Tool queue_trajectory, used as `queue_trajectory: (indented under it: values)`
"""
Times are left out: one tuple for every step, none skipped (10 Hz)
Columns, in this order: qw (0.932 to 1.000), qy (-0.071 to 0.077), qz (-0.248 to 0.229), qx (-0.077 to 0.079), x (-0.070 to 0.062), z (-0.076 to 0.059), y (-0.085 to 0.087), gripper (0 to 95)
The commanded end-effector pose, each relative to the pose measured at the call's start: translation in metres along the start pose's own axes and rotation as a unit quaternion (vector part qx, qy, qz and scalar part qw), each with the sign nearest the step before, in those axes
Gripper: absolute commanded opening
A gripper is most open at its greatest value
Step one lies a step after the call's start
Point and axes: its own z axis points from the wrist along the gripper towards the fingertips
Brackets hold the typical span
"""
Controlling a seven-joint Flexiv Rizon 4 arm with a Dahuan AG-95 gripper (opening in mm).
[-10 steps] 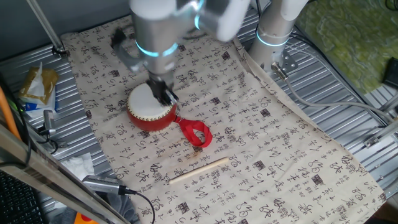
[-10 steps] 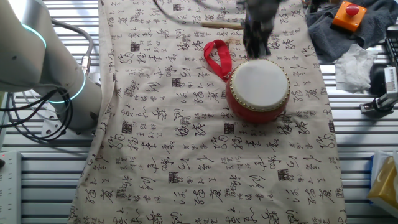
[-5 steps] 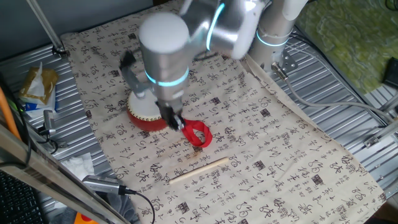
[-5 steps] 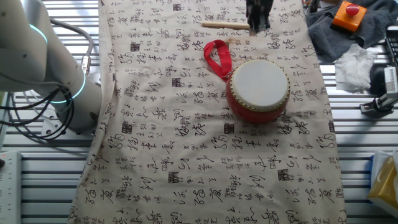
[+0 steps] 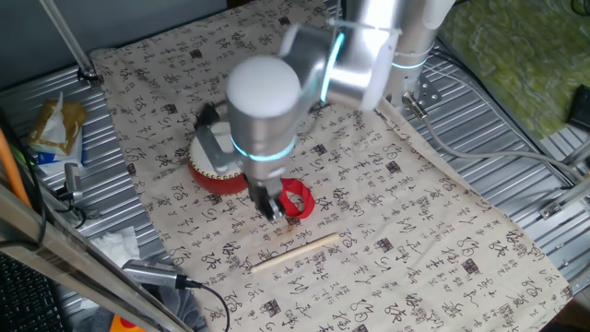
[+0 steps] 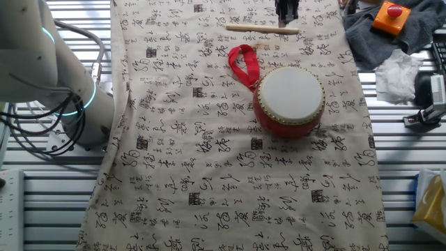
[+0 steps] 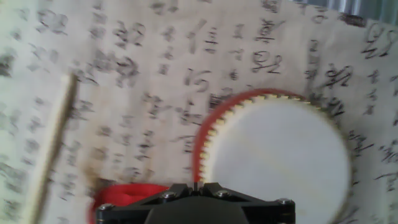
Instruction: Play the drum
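Observation:
The drum (image 6: 289,97) is red with a white head and stands on the printed cloth; the arm hides part of it in one fixed view (image 5: 210,168). Its red ribbon loop (image 6: 243,63) lies beside it. My gripper (image 5: 273,207) hangs over the cloth at the ribbon loop (image 5: 299,199), between the drum and a thin pale wooden stick (image 5: 295,251). Its fingers are together and hold nothing. In the hand view the drumhead (image 7: 280,155) is at the right, the stick (image 7: 53,143) at the left, and the gripper (image 7: 196,185) at the bottom edge.
The printed cloth (image 6: 209,174) covers the table. A grey cloth with an orange-and-red button box (image 6: 390,15) and white tissue (image 6: 397,73) lie beside it. A packet (image 5: 55,129) and cables (image 5: 166,277) lie off the same side of the cloth. The arm's base (image 5: 410,46) stands at the back.
My gripper has left the drumhead and moved over the ribbon loop towards the stick. The drum, ribbon and stick have not moved.

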Motion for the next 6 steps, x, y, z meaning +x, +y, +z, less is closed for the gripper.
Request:
queue_trajectory:
  values:
    - [0.9999,0.000,0.011,-0.002,-0.003,0.002,0.011,0.0]
    - [0.9999,0.000,0.013,-0.002,-0.007,0.003,0.015,0.0]
    - [0.9999,-0.002,0.015,-0.002,-0.010,0.006,0.019,0.0]
    - [0.9998,-0.003,0.018,-0.002,-0.012,0.007,0.022,0.0]
    - [0.9998,-0.001,0.021,-0.002,-0.017,0.012,0.027,0.0]
    - [0.9998,-0.002,0.021,-0.002,-0.019,0.015,0.028,0.0]
